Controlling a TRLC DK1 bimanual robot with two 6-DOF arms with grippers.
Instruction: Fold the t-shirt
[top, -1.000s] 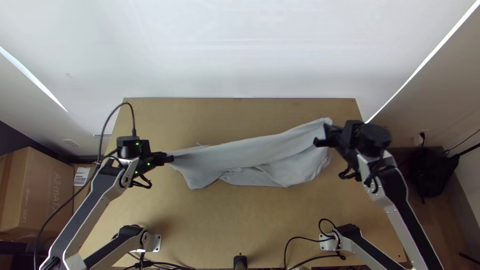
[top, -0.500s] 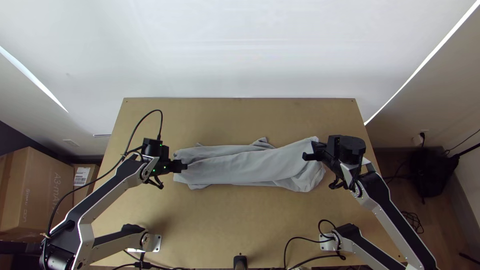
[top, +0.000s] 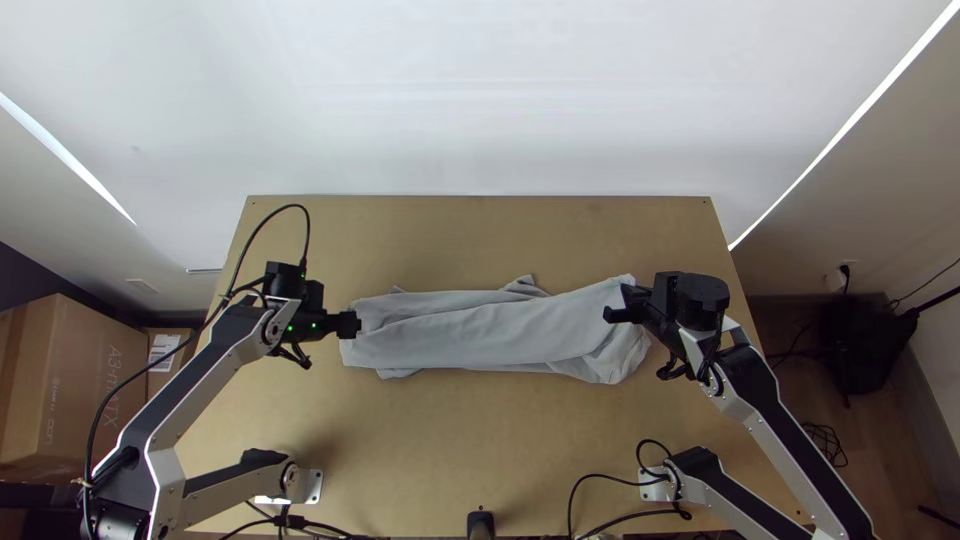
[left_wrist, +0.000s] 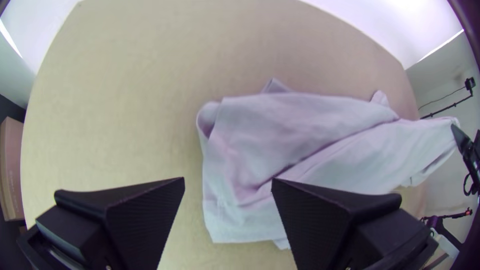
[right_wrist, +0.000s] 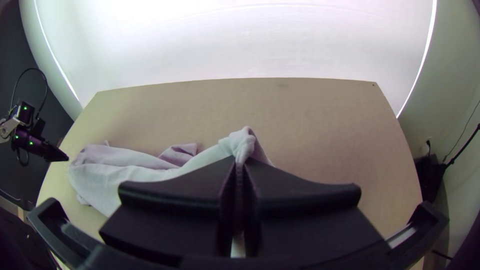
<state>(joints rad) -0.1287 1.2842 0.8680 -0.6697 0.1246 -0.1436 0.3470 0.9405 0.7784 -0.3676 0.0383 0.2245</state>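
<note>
Centrally, on the tabletop (top: 430, 430): one grey t-shirt (top: 480, 335), gathered into a long band between the left and right edges. Left gripper (top: 352, 324): fingers spread, near the band's left end. Right gripper (top: 616, 304): pinching its right end.

In the top view's middle right, the right gripper's (top: 618, 304) hold on the t-shirt (top: 480, 330) is too small to make out; the left edge crops a cardboard box (top: 75, 385). In the right wrist view, fingers (right_wrist: 185, 182) hide some cloth, probably its gripped end.
</note>
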